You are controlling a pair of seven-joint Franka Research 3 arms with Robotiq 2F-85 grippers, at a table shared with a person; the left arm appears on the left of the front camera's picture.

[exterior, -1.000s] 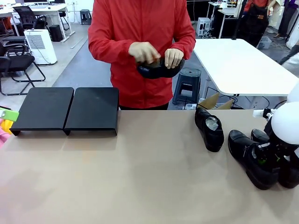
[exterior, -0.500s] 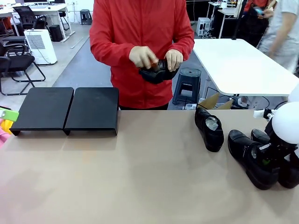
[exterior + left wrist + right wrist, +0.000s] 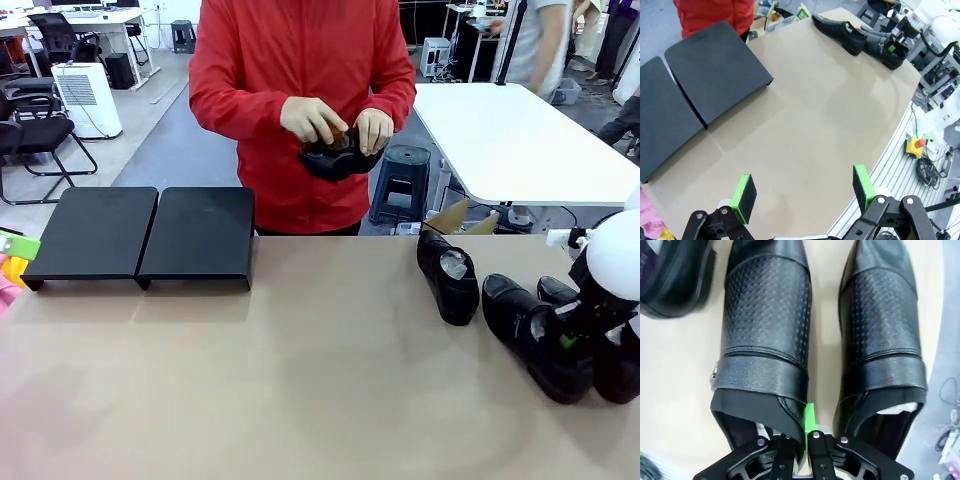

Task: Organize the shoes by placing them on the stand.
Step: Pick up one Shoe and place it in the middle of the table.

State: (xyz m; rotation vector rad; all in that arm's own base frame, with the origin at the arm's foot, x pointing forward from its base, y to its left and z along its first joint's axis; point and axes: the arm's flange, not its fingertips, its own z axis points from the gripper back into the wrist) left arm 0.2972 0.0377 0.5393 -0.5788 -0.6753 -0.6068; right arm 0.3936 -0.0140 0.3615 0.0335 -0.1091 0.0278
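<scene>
Four glossy black leather dress shoes [image 3: 448, 275]: three on tan table [image 3: 300, 380] at right, one in person's hands [image 3: 310, 118]. Right gripper [image 3: 805, 429] clamped on middle shoe [image 3: 515, 315] collar. Left gripper [image 3: 804, 187] fingers wide over table. Matte black two-section stand [image 3: 140, 235] far left, apart from shoes.

Glossy black dress shoes [image 3: 447, 278]: four are being shown.
Black stand sections [image 3: 200, 230]: two are being shown.
Person's hands [image 3: 372, 125]: two are being shown.

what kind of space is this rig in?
Probably an open-plan lab or office workspace: black office chairs, a white table, and an emergency-stop button.
</scene>
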